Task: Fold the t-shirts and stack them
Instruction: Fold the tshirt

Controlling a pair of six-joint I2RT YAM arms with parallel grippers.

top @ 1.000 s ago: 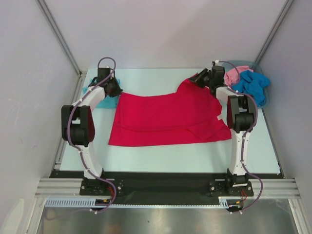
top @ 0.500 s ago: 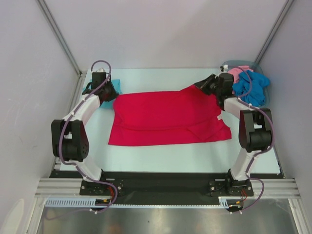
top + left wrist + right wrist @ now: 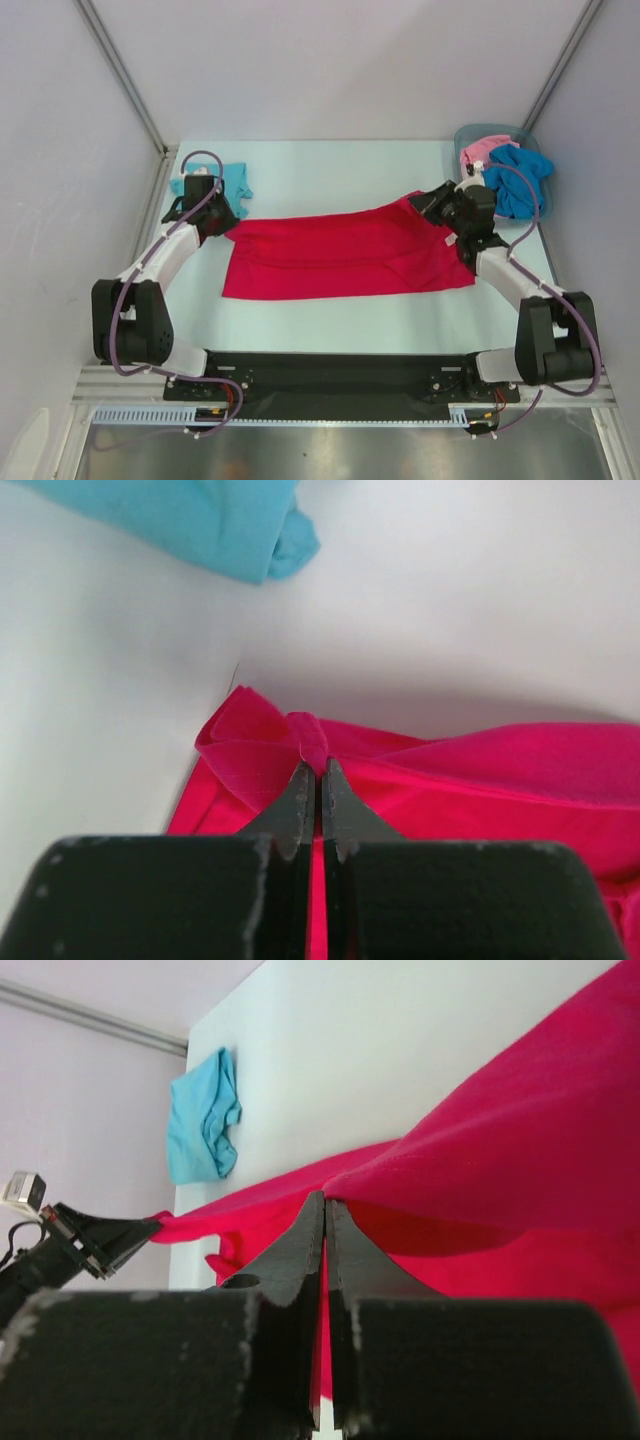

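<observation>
Pale worktop point(image 3: 340, 165), grey walls round it. Red t-shirt point(image 3: 340, 262) lies across middle, long side running left-right. Left claw point(image 3: 222, 224) clamped shut on its far-left corner, right claw point(image 3: 432, 206) pinched shut on far-right corner. Both hold far edge up off surface, stretched between them. My guess: so it drops straight onto near hem for fold. Teal t-shirt point(image 3: 215, 180) parked far left, apart from red, maybe stack spot. Pink t-shirt point(image 3: 482, 152) and blue t-shirt point(image 3: 520, 180) wait in bin point(image 3: 470, 133) far right.
</observation>
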